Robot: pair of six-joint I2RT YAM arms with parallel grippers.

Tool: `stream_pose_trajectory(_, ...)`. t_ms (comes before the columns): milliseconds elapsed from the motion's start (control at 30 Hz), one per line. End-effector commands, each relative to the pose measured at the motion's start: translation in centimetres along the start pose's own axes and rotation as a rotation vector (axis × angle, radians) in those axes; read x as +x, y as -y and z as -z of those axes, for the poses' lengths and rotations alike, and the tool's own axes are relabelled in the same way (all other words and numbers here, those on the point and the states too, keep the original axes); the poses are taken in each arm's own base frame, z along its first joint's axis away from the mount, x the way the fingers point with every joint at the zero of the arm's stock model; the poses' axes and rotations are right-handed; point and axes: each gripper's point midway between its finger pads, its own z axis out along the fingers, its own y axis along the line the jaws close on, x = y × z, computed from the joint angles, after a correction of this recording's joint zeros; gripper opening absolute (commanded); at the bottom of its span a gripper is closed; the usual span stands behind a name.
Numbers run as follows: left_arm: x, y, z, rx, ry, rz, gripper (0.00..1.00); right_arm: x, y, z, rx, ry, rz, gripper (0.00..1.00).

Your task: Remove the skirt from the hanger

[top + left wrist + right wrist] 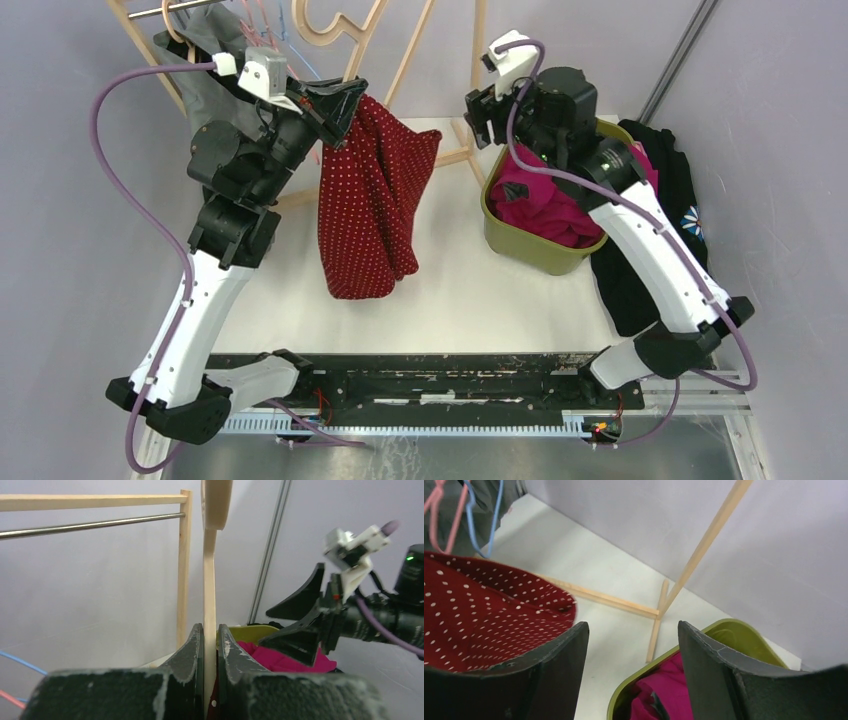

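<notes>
— White surface (pixel 470 290), pale walls, a wooden rack (pixel 704 545) at the far side. Where is the skirt?

— The red dotted skirt (pixel 370 200) hangs left of centre, below the left end effector (pixel 210 630). Its fingers are pressed together on a wooden strip that I take for the hanger (pixel 209 580). A bit of red cloth shows low down at the fingers, so the waistband seems to sit right at the grip. Whether the hem touches the surface I cannot tell.

— And the other arm?

— The right end effector (pixel 631 635) is spread and holds nothing. It hovers at the far right, over the back left corner of the green basket (pixel 500 238) of pink clothes (pixel 545 205), apart from the skirt.

— So how should the pull go?

— I would bring the spread fingers across to the skirt's right edge and take a deep bite of cloth near the top rather than at the hem. Then I would draw it sideways and down along the hanger arm while the left holds the wood steady. Pulling straight down risks snagging the waistband or twisting the hanger out of its pinch.
</notes>
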Motion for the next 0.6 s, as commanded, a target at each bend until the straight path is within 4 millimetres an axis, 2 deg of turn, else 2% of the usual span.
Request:
stream_pose_trajectory(0, -3.9, 0.1, 0.5, -0.014, 0.101, -0.025, 0.03, -4.9, 2.3, 3.1, 0.065, 0.165, 0.021, 0.71)
stream_pose_trajectory(67, -3.5, -0.1, 0.4, -0.020, 0.092, -0.023, 0.03, -6.3, 1.5, 3.8, 0.007, 0.227, -0.009, 0.67)
stream_pose_trajectory(200, -3.3, 0.0, -0.1, -0.010, 0.092, -0.002, 0.03, -7.7, -5.1, 3.8, -0.343, 0.337, -0.177, 0.65)
stream_pose_trajectory(300, -3.4, 0.5, -0.6, 0.019, 0.101, 0.031, 0.03, -7.9, -8.7, 3.2, -0.542, 0.385, -0.373, 0.67)
stream_pose_trajectory(400, -3.2, 1.2, -0.9, 0.051, 0.101, 0.070, 0.03, -7.7, -10.5, 2.8, -0.656, 0.412, -0.425, 0.70)
stream_pose_trajectory(567, -2.4, 1.9, -1.1, 0.094, 0.085, 0.130, 0.03, -7.7, -12.0, 3.3, -0.776, 0.483, -0.436, 0.72)
